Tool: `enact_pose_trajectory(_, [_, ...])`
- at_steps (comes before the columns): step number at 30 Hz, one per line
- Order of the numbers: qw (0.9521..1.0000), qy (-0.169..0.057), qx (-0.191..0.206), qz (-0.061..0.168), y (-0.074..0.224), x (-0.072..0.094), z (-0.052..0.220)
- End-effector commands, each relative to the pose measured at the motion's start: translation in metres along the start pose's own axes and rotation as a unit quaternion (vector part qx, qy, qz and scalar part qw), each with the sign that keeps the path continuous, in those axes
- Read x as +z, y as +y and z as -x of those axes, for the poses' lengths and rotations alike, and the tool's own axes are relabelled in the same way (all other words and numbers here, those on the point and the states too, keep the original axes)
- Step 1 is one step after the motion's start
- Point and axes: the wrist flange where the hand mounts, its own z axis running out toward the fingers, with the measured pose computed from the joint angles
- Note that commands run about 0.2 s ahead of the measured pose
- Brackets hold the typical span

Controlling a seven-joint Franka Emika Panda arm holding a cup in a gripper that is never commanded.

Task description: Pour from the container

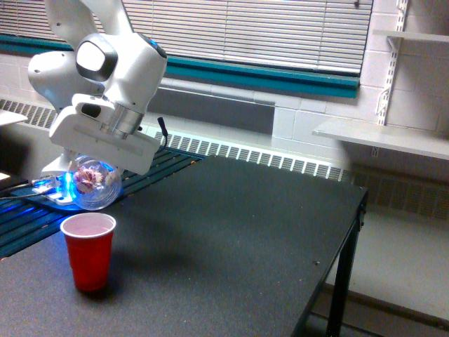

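Observation:
The container (96, 183), a clear tumbler with pinkish-white bits inside, hangs tilted on its side just above and behind the red cup (88, 250). My gripper (100, 163) is shut on the container, its white hand covering the container's upper part. The red cup stands upright on the dark table (231, 232) at the exterior view's left, its mouth open and pale inside. The container's mouth faces toward the camera, and I see nothing leaving it.
A blue-lit base (59, 193) sits behind the cup on a slatted surface. The table's edge (337, 267) drops off at the exterior view's right. A white shelf (382, 137) projects from the wall beyond it.

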Motion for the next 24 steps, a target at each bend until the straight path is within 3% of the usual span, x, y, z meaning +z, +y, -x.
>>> enact_pose_trajectory(1, [0.9998, 0.006, 0.014, 0.013, -0.005, -0.001, -0.002])
enact_pose_trajectory(24, [0.9981, 0.019, 0.013, 0.058, -0.017, -0.008, -0.017])
